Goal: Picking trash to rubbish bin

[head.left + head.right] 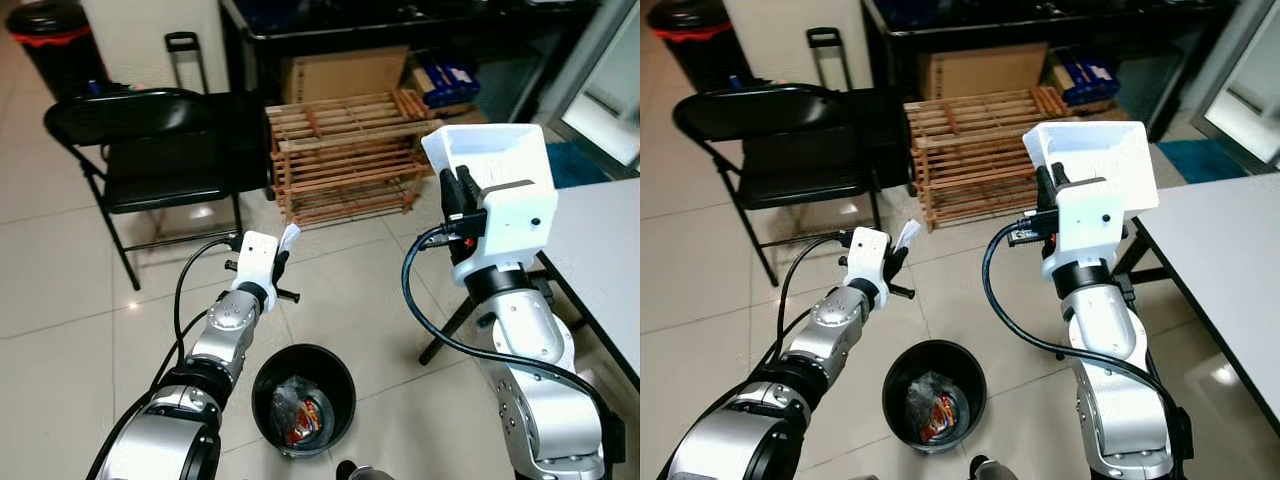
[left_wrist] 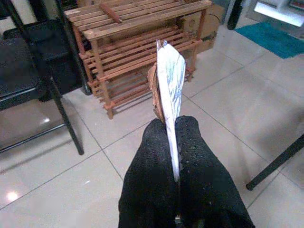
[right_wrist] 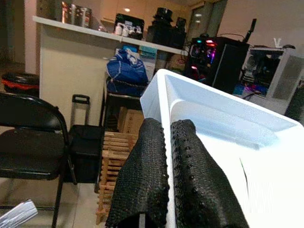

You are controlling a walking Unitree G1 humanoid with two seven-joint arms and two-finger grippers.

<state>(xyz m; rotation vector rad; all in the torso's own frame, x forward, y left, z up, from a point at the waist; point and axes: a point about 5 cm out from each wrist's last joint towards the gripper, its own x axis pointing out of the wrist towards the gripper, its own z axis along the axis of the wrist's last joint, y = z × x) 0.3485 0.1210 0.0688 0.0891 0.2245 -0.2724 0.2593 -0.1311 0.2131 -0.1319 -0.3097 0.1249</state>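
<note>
A: Overhead: left gripper (image 1: 283, 250) pinching wrapper (image 1: 289, 236), held up beyond bin (image 1: 303, 398), not over it.
B: Risk?
A: Dropped now, lands on tile; needs pulling back first.
B: Left wrist?
A: Fingers (image 2: 152, 180) pressed on wrapper edge; thin hold, could slip.
B: Right wrist?
A: Right gripper (image 3: 166, 156) clamped on tray (image 3: 223, 142) rim.

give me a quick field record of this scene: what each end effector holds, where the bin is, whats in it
left end effector: shut on wrapper, held above the floor, just beyond the bin
right end effector: shut on the rim of a white tray, raised at chest height
bin: black, round, on the floor between the arms, open
bin contents: trash already inside
behind: black chair, wooden rack
</note>
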